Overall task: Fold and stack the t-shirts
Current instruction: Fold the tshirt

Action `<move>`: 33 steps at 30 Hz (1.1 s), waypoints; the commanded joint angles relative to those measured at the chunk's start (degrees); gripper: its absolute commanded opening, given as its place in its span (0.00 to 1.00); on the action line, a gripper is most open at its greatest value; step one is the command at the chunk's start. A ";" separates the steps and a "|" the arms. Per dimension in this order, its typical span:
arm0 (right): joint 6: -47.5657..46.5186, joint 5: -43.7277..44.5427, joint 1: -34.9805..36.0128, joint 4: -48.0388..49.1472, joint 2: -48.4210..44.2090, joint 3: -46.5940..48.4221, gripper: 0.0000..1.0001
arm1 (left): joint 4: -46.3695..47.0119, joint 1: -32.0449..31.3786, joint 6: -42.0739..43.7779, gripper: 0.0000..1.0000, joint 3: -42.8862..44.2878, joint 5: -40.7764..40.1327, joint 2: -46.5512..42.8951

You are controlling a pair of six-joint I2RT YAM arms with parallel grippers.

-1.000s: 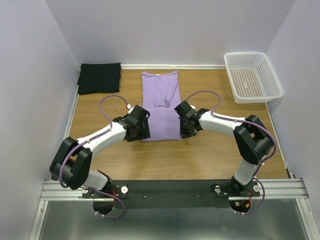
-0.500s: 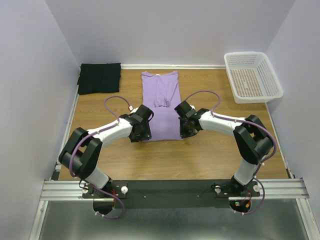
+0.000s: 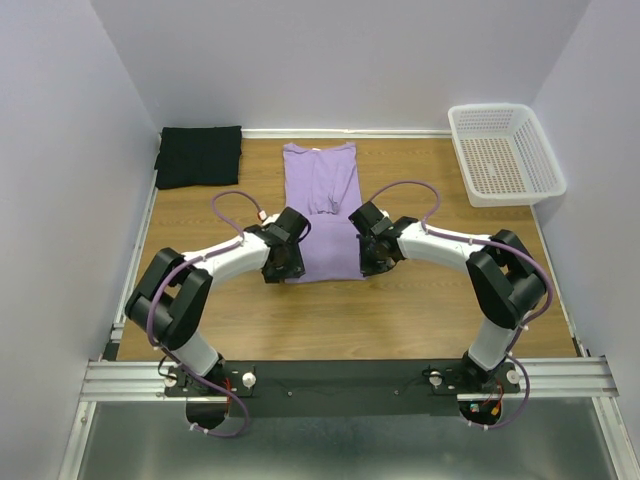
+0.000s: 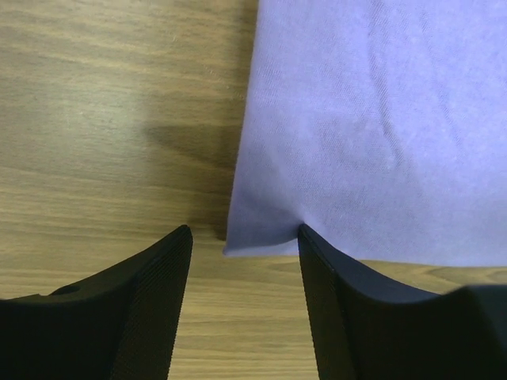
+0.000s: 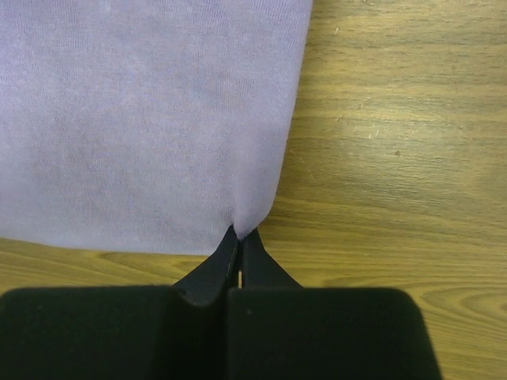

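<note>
The left jaws stand apart, straddling the near-left corner of the lavender t-shirt [image 4: 380, 119], tips low over the bench [image 4: 103, 119]. The right jaws are pinched tight on its near-right corner. The left arm [image 3: 215, 262] and right arm [image 3: 440, 243] angle inward to the shirt, which lies flat mid-bench. The black t-shirt [image 3: 199, 156] lies folded at the far-left corner.

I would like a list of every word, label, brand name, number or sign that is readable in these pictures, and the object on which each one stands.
There is none: no readable text in any view.
The lavender t-shirt, the black t-shirt, the white basket and the wooden table are all plain, with no print, tag or sticker showing.
</note>
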 commanded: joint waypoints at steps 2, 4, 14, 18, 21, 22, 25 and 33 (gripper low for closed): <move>-1.40 -0.15 0.71 -6.68 4.95 -3.42 0.00 | 1.84 -0.35 -1.61 0.60 -1.20 0.22 5.33; -1.40 -0.24 0.71 -6.76 4.68 -3.42 0.01 | 2.37 -0.35 -1.61 0.50 -1.91 1.37 6.29; -1.49 -0.24 0.71 -6.76 4.68 -3.51 0.00 | 1.14 -0.43 -1.70 0.42 -4.63 2.78 4.45; -1.49 -0.77 0.71 -6.76 4.51 -3.42 0.00 | -0.61 -0.52 -2.14 0.48 -5.25 2.60 2.96; -1.58 -0.77 0.71 -6.76 4.59 -3.33 0.00 | -1.75 -0.52 -1.88 0.45 -4.81 2.16 2.87; -1.67 -0.68 0.79 -6.76 4.68 -3.16 0.00 | -1.84 -0.52 -1.88 0.43 -4.81 2.16 2.96; -2.37 -0.94 0.80 -6.85 5.30 -2.71 0.00 | -2.28 -0.61 -0.91 0.11 -4.37 2.42 3.75; -2.46 -8.48 0.88 -15.53 -6.46 -8.68 0.01 | -15.10 -7.98 -1.00 0.00 -8.50 3.03 -10.65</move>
